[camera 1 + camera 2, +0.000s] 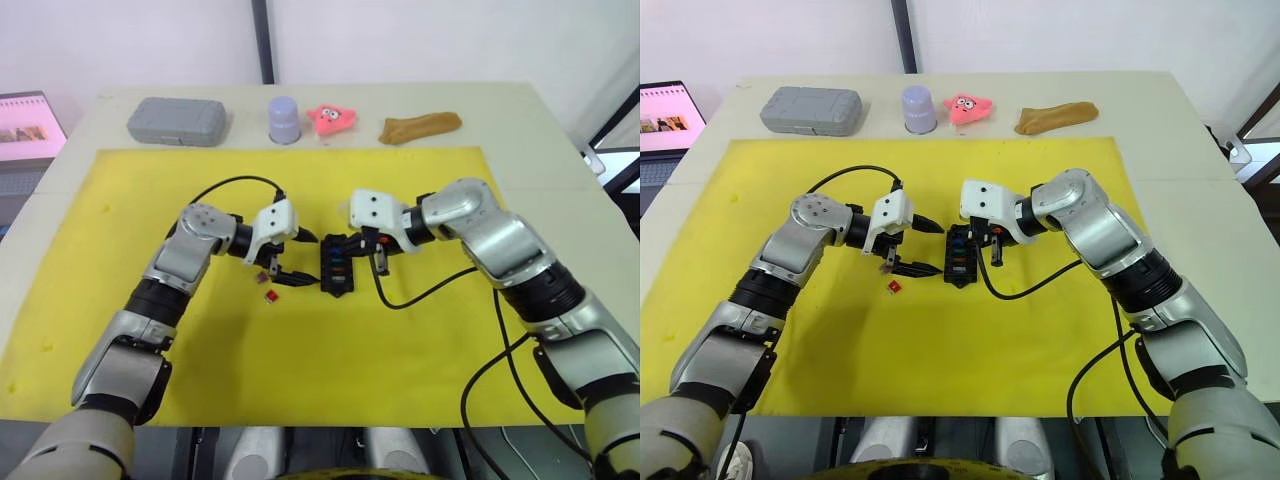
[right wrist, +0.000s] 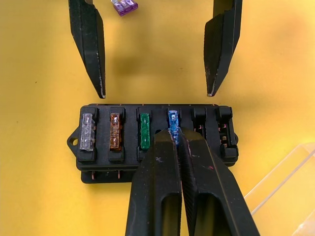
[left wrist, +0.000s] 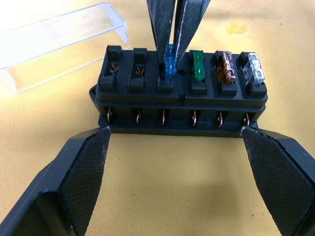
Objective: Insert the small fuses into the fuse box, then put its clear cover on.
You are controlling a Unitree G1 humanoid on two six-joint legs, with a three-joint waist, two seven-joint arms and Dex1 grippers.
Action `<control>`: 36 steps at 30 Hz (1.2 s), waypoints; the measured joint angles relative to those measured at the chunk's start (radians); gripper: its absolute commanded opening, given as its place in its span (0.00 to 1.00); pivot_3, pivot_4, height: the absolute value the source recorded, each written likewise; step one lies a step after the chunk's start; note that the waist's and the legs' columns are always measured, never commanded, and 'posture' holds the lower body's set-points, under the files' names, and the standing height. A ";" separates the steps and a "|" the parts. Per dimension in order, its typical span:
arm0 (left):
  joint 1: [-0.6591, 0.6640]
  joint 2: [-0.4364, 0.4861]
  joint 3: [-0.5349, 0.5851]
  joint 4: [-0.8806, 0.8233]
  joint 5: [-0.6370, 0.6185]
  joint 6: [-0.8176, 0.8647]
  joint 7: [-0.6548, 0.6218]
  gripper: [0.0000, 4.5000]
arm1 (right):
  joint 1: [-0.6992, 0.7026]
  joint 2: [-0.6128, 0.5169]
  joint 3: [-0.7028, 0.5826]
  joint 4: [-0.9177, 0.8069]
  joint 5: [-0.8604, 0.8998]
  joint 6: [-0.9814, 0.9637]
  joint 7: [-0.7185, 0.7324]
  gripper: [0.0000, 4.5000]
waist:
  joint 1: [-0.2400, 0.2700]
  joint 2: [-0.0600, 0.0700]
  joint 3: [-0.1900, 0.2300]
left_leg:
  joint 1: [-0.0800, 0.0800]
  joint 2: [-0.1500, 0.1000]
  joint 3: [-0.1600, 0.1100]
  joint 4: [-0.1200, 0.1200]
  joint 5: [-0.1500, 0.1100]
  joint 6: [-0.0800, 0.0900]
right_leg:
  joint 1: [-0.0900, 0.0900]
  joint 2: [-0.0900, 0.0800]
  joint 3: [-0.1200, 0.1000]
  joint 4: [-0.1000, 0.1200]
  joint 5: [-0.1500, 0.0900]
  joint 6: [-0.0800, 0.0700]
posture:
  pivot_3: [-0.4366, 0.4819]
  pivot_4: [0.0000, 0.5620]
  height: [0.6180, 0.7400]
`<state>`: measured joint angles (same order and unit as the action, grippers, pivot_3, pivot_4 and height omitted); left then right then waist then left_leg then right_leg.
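Yellow matting covers the surface where the fuse box [image 2: 152, 140] sits just beyond the tips of the wide-open left jaws [image 3: 184, 172], and the right jaws [image 2: 178, 140], pinched on the blue fuse [image 2: 173, 119], could tilt it and jam its slot.
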<state>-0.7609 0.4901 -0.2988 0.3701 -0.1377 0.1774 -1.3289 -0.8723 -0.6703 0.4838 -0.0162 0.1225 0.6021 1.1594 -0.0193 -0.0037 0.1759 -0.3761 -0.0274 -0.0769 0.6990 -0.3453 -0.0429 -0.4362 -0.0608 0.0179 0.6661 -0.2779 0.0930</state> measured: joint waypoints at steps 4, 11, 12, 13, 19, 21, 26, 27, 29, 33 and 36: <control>0.001 0.000 -0.001 -0.006 0.000 0.007 -0.001 0.99 | -0.001 0.006 -0.001 0.012 -0.004 -0.009 0.004 0.00 | -0.001 0.000 0.000 | 0.000 0.000 0.000 0.000 0.000 0.000 | 0.000 0.000 0.000 0.000 0.000 0.000 | 0.48 0.27 1.00; 0.008 0.000 -0.004 -0.028 0.004 0.010 -0.017 0.99 | -0.016 0.024 0.001 0.049 -0.027 -0.022 0.022 0.00 | -0.002 0.000 0.000 | 0.001 0.000 0.000 0.000 0.000 0.000 | 0.000 0.000 0.000 0.001 0.000 0.000 | 0.48 0.27 1.00; 0.010 0.000 -0.004 -0.028 0.006 0.010 -0.017 0.99 | -0.018 0.025 0.002 0.052 -0.031 -0.024 0.026 0.00 | -0.001 0.000 0.000 | 0.001 0.000 0.000 0.000 0.000 0.000 | 0.000 0.000 0.000 0.001 0.000 0.000 | 0.48 0.27 1.00; 0.011 0.000 -0.004 -0.028 0.008 0.010 -0.017 0.99 | -0.021 0.026 0.003 0.056 -0.033 -0.026 0.031 0.00 | -0.001 0.000 0.000 | 0.001 0.000 0.000 0.000 0.000 0.000 | 0.000 0.000 0.000 0.001 0.000 0.000 | 0.48 0.27 1.00; 0.012 -0.001 -0.010 -0.028 0.019 0.008 -0.018 0.99 | -0.042 0.040 0.011 0.082 -0.061 -0.038 0.056 0.00 | -0.002 0.000 0.000 | 0.001 0.000 0.000 0.000 0.000 0.000 | 0.001 0.000 0.000 0.001 0.000 0.000 | 0.48 0.27 1.00; 0.012 -0.001 -0.011 -0.028 0.021 0.004 -0.019 0.99 | -0.050 0.046 0.010 0.089 -0.061 -0.026 0.065 0.00 | -0.003 0.000 0.000 | 0.001 0.000 0.000 0.000 0.000 0.000 | 0.001 0.000 0.000 0.001 0.000 0.000 | 0.48 0.27 1.00; 0.012 -0.002 -0.011 -0.027 0.030 -0.012 -0.018 0.99 | -0.094 0.055 0.002 0.083 -0.044 0.059 0.095 0.00 | -0.001 0.000 0.000 | 0.001 0.000 0.000 0.000 0.000 -0.001 | 0.000 0.000 0.000 0.001 0.000 0.000 | 0.48 0.27 1.00; 0.012 -0.002 -0.011 -0.026 0.031 -0.012 -0.017 0.99 | -0.102 0.054 -0.003 0.078 -0.039 0.069 0.098 0.00 | -0.001 0.000 0.000 | 0.001 0.000 0.000 0.000 0.000 -0.001 | 0.000 0.000 0.000 0.001 0.000 0.000 | 0.48 0.27 1.00; 0.012 -0.002 -0.011 -0.023 0.038 -0.017 -0.015 0.99 | -0.121 0.054 -0.015 0.056 -0.028 0.094 0.106 0.00 | 0.000 0.000 0.000 | 0.000 0.000 0.000 0.000 0.000 -0.001 | 0.000 0.000 0.000 0.001 0.000 0.000 | 0.48 0.27 1.00; 0.012 -0.010 -0.011 -0.012 0.043 -0.032 -0.012 0.99 | -0.159 0.052 -0.022 0.002 -0.007 0.151 0.127 0.00 | 0.000 0.000 0.000 | 0.001 0.000 0.000 0.000 0.000 0.000 | 0.000 0.000 0.000 0.001 0.000 0.000 | 0.48 0.27 1.00; 0.012 -0.022 -0.011 0.002 0.043 -0.039 -0.007 0.99 | -0.160 0.050 -0.020 -0.016 -0.008 0.159 0.134 0.00 | 0.001 0.000 0.000 | 0.000 0.000 0.000 0.000 0.000 0.000 | 0.000 -0.001 0.000 0.001 0.000 0.000 | 0.48 0.27 1.00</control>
<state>-0.7488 0.4685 -0.3096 0.3721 -0.0942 0.1388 -1.3364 -1.0320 -0.6206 0.4638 -0.0326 0.1146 0.7610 1.2933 -0.0188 -0.0034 0.1757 -0.3758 -0.0279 -0.0771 0.6990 -0.3451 -0.0434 -0.4363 -0.0614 0.0178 0.6670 -0.2778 0.0930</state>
